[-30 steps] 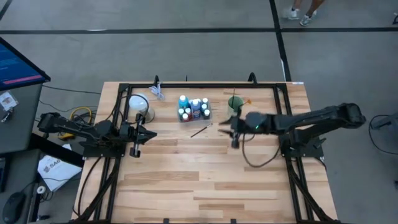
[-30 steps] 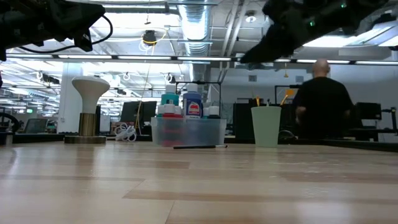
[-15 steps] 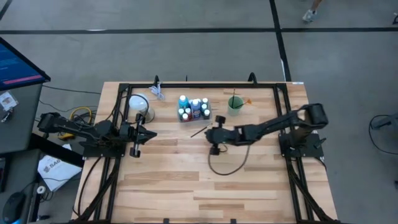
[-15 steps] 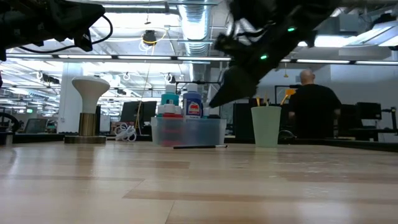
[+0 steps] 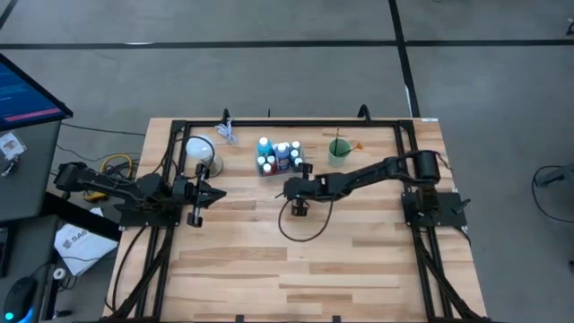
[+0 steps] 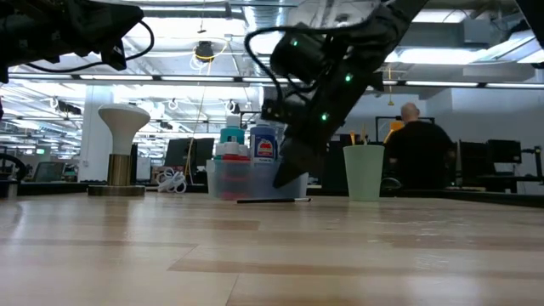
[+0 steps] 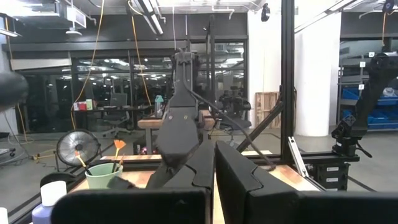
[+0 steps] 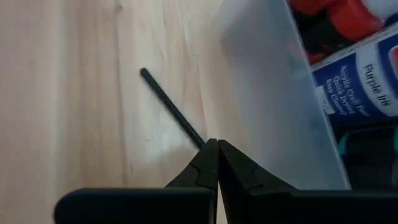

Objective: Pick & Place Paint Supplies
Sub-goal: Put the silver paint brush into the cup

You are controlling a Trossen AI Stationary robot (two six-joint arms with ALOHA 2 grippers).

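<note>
the wooden table [image 5: 359, 269] carries a clear tray [image 5: 280, 168] of paint bottles [image 5: 282, 155] at 12 o'clock from centre. the right gripper [image 5: 289, 187] hangs at the tray's 5 o'clock corner, fingers pressed together over a thin dark brush [image 8: 171, 109] lying on the wood. the left gripper [image 5: 215, 192] waits at 9 o'clock, closed, empty.

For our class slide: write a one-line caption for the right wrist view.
Shut right gripper meets a thin dark brush beside the clear tray.
</note>
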